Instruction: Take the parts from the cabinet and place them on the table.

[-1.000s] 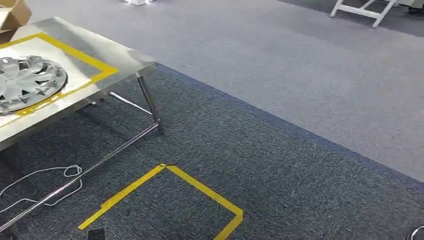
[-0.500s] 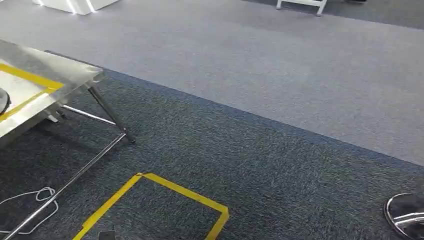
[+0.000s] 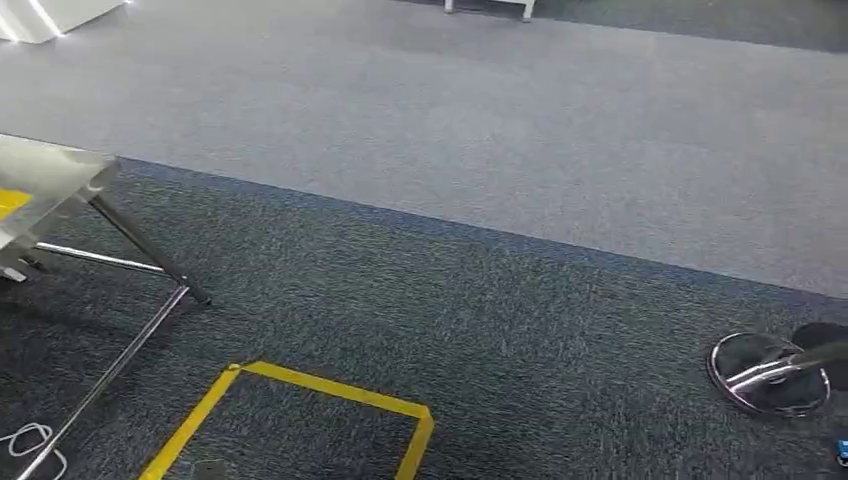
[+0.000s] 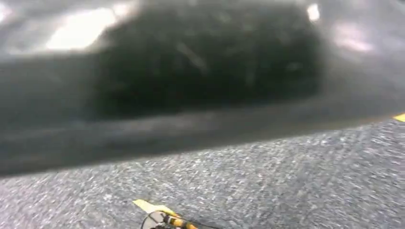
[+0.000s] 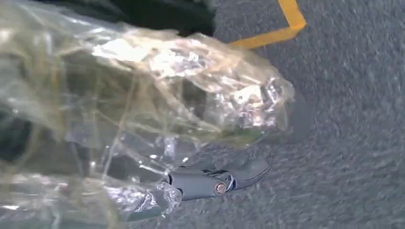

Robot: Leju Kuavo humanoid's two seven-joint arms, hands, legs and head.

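The steel table point(image 3: 50, 178) shows just its corner at the far left of the head view, with a strip of yellow tape on its top. In the right wrist view my right hand point(image 5: 210, 183) is wrapped in crumpled clear plastic point(image 5: 167, 95). Its grey fingers point(image 5: 239, 175) stick out straight from under the wrap, above the carpet, with nothing in them. No part and no cabinet appear in these frames. The left wrist view is blurred and looks down at dark carpet.
A yellow tape square point(image 3: 330, 395) marks the dark carpet in front of me. A chrome chair base point(image 3: 770, 375) stands at the right. The table's leg and floor rail point(image 3: 150, 255) run along the left, with a white cable point(image 3: 30, 440) beside them. Lighter grey carpet lies beyond.
The whole view has swung to the right: the table and the hubcap on it slid out at the left, and the chrome chair base came in at the right.
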